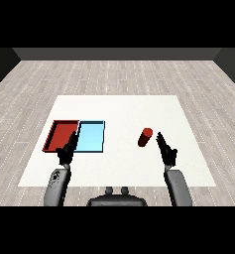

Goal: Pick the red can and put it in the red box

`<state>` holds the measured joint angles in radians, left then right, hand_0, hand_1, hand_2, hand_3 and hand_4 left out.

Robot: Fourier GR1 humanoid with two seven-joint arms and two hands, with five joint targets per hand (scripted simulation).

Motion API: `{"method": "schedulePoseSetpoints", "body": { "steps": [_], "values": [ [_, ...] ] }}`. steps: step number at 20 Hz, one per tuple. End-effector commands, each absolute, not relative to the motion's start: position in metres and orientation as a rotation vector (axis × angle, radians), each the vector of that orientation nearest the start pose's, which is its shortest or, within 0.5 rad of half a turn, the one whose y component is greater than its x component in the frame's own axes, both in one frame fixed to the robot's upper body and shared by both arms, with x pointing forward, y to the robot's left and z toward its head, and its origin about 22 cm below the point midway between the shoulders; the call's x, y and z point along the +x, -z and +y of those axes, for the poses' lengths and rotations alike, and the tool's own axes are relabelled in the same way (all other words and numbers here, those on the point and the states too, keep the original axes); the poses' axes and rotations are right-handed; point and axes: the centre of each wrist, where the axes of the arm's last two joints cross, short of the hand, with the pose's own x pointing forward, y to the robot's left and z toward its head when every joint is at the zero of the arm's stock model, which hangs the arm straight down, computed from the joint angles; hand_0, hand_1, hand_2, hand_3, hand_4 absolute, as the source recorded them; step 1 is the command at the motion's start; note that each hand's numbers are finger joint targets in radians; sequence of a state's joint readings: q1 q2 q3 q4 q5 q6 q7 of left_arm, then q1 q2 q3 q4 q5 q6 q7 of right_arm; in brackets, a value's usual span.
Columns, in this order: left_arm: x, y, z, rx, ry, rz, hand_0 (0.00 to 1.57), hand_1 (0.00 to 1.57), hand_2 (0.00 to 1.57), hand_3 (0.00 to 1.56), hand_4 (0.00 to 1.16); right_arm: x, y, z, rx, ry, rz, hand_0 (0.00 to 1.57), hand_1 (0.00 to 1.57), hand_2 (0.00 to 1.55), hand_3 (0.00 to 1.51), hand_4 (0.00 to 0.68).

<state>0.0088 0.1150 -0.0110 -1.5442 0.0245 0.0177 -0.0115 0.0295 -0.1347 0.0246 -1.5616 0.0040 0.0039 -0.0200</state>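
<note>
Your right hand (166, 148) has its fingers straight, just right of the small red cylinder can (145, 137) standing on the white bench (124, 163), not touching it. Your left hand (68, 149), also straight, overlaps the shallow red tray (59, 130) beside the light blue tray (91, 137).

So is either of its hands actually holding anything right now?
No, nothing is held. The right hand is open beside the red cylindrical can; the left hand is open too.
</note>
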Motion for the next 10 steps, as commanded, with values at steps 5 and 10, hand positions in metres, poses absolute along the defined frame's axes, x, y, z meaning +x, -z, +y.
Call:
{"method": "schedulePoseSetpoints", "body": {
  "steps": [5,10],
  "values": [
    [0.24,-0.002,0.256,0.125,0.055,-1.569,0.0,0.0,0.0,0.0,0.0,0.262,-0.006,-0.324,-0.105,-0.065,-1.564,0.0,0.0,0.0,0.0,0.0],
    [0.239,-0.007,0.25,0.065,-0.032,-1.941,0.0,0.0,0.0,0.0,0.0,0.273,-0.004,-0.313,0.099,0.002,-1.834,0.0,0.0,0.0,0.0,0.0]
  ]
}}
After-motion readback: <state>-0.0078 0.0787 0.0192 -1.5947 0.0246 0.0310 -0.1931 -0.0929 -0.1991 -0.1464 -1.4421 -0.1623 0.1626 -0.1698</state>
